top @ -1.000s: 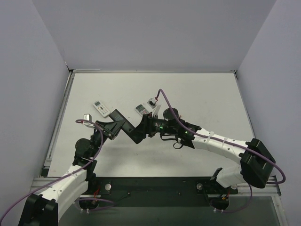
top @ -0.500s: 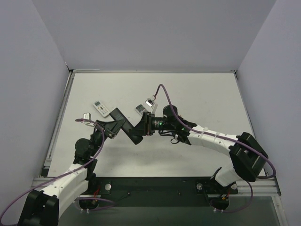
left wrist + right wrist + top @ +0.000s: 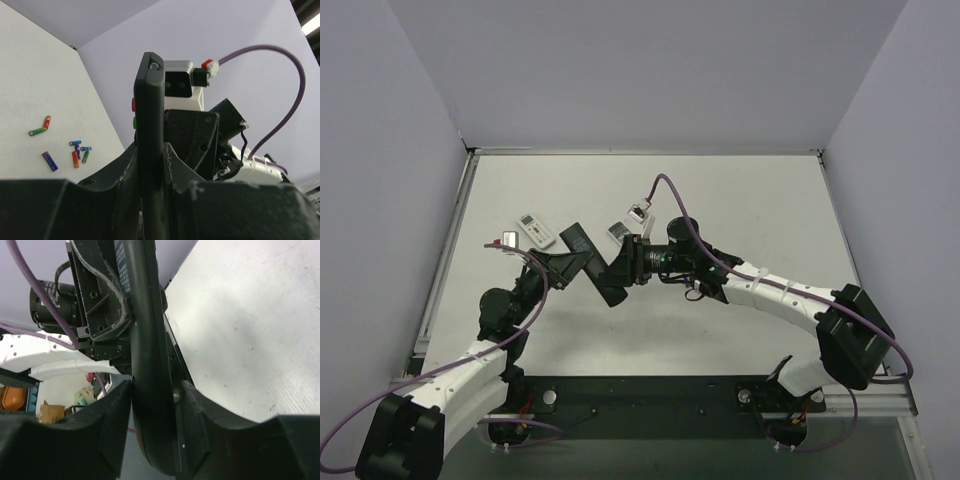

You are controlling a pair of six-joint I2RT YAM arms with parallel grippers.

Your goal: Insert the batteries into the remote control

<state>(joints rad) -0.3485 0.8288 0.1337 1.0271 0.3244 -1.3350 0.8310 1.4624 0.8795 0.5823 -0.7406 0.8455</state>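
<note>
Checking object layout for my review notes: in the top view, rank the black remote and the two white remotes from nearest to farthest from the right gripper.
1. Black remote control: centre, clamped in the left gripper, its end between the fingers of the right gripper.
2. Middle white remote: on the table just behind that gripper.
3. Left white remote: farthest, off to the left.
</note>
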